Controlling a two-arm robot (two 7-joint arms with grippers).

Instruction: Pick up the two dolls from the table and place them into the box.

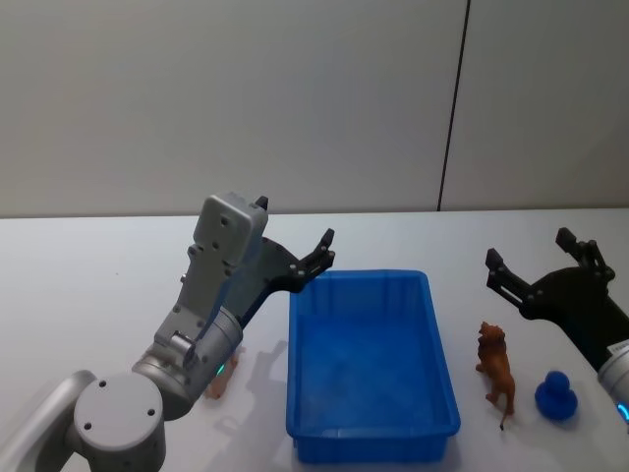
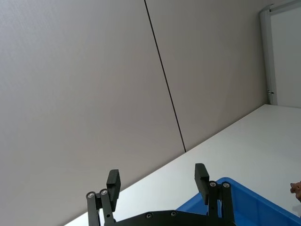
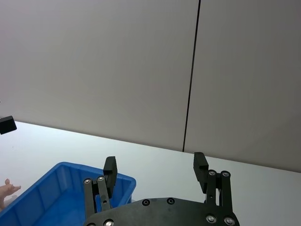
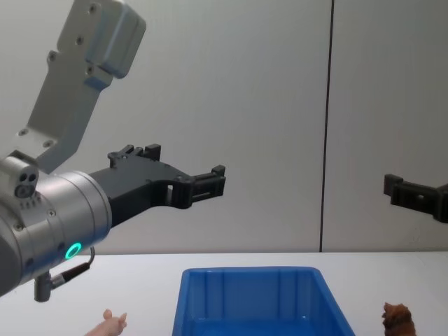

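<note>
1. The bench [image 1: 98, 275] is white, flat and smooth.
2. Behind the bench stands a plain grey wall [image 1: 246, 98]. A thin dark line [image 1: 452, 108] runs up and down it.
3. In the left wrist view, a white frame [image 2: 264, 56] stands at the far end of the wall.
4. The blue box [image 1: 373, 444] sits on the bench in front of the robot. Nothing can be seen inside it.
5. The brown doll [image 1: 496, 369] stands on the bench just beside the right side of the box.
6. A small blue toy [image 1: 556, 396] sits near the brown doll, farther to the right.
7. The pink doll [image 1: 216, 383] lies on the bench on the left side of the box. The left arm hides most of it.
8. The left gripper [image 2: 157, 175] is up in the air, by the back left corner of the box. Its fingers [image 2: 201, 176] are apart and hold nothing.
9. The right gripper [image 1: 529, 251] is up in the air too, to the right of the box and above the brown doll. Its fingers are apart and hold nothing.
</note>
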